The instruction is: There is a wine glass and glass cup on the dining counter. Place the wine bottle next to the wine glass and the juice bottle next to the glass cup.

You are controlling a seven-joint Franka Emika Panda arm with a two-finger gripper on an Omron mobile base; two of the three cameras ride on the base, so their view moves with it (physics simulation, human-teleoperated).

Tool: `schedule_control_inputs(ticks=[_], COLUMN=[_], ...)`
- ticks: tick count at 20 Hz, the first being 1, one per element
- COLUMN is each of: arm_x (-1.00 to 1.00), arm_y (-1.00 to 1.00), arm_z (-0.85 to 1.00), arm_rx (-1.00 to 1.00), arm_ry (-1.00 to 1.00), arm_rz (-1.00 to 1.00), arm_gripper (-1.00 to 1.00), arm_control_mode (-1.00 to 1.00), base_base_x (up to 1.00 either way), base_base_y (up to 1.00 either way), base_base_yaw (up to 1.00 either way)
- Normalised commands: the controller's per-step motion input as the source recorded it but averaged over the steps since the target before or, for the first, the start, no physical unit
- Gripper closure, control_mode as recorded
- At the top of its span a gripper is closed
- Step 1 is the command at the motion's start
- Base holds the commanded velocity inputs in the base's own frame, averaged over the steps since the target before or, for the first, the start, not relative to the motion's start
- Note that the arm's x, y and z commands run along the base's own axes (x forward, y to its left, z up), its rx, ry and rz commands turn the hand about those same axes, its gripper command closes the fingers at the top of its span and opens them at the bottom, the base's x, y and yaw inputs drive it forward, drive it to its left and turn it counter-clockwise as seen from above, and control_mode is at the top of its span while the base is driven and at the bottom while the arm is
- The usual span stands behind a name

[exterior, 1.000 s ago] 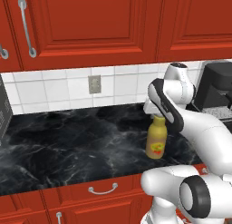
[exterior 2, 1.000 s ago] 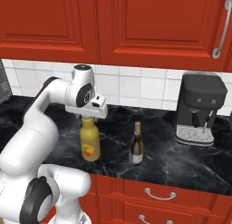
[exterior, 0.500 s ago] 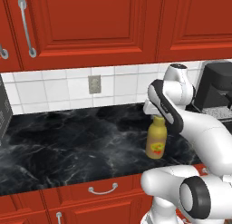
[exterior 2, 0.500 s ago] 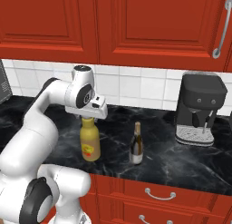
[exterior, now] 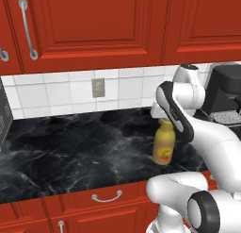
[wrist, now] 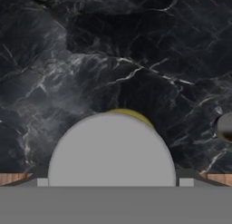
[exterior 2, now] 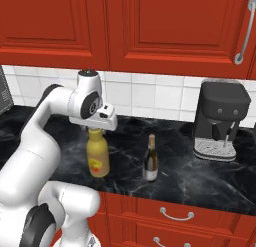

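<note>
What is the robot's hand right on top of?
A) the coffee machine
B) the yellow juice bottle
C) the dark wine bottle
B: the hand sits over the top of the juice bottle, while the wine bottle stands apart beside it and the coffee machine is farther off along the counter.

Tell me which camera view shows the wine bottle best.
The right base view: the wine bottle stands whole and unobstructed on the counter, beside the juice bottle. The hand view catches a blurred edge, perhaps its top.
</note>
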Motion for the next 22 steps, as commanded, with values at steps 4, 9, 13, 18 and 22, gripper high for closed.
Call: schedule_control_inputs(ticks=[4, 9, 13, 18, 22], arm_x=[-0.07, -0.11, -0.05, -0.01, 0.00], arm_y=[0.04, 0.04, 0.03, 0.00, 0.00], arm_z=[0.40, 0.28, 0.15, 0.01, 0.00], arm_rx=[0.00, -0.01, 0.00, 0.01, 0.00], arm_ry=[0.00, -0.03, 0.00, 0.00, 0.00], arm_rz=[0.00, 0.00, 0.00, 0.01, 0.00], arm_gripper=[1.00, 1.00, 1.00, 1.00, 1.00], arm_control_mode=[-1.00, -1.00, -1.00, -1.00, -1.00], base_base_x=[0.00, 0.00, 0.00, 0.00, 0.00], base_base_y=[0.00, 0.00, 0.00, 0.00, 0.00], base_base_yaw=[0.00, 0.00, 0.00, 0.00, 0.00])
